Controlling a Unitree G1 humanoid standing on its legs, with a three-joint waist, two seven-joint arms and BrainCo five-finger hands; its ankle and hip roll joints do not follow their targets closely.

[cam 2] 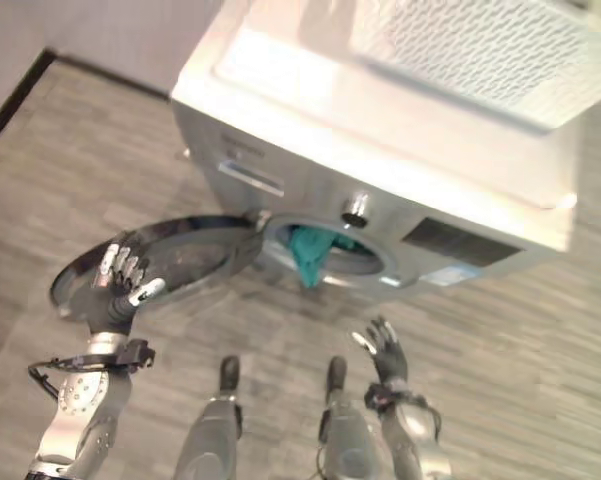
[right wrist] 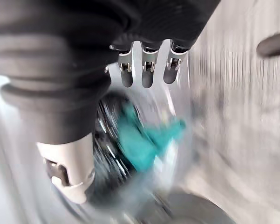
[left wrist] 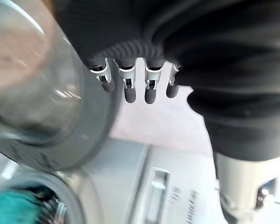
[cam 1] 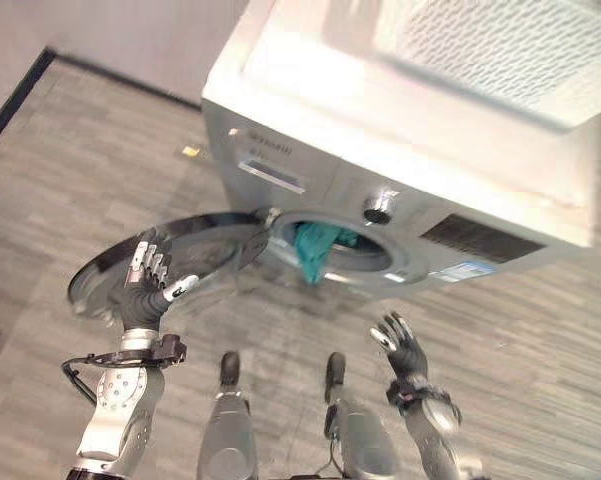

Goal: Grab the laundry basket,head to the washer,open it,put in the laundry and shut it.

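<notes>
1. We see the washer (cam 1: 400, 190) in front of us with its door (cam 1: 170, 262) swung fully open toward our left side. The basket (cam 1: 500, 45) stands on top of the washer.
2. The teal cloth (cam 1: 315, 250) is in the drum opening. One end of it hangs out over the lower rim, so it is not fully inside.
3. Our left hand (cam 1: 148, 280) lies against the door, close to its outer edge, with the fingers straight and a little spread. It clamps nothing.
4. Our right hand (cam 1: 402, 345) is low in front of the washer, below the opening and to its right. The fingers are relaxed and apart, and the hand is empty.
5. The relation that matters: the cloth hangs between the door and the opening, and its long axis runs downward across the rim. It lies up and to the left of the right hand, which is the nearer hand to it.
6. We judge that the cloth must be pushed in first. Otherwise the door may trap it when the left hand swings the door to the right.
</notes>
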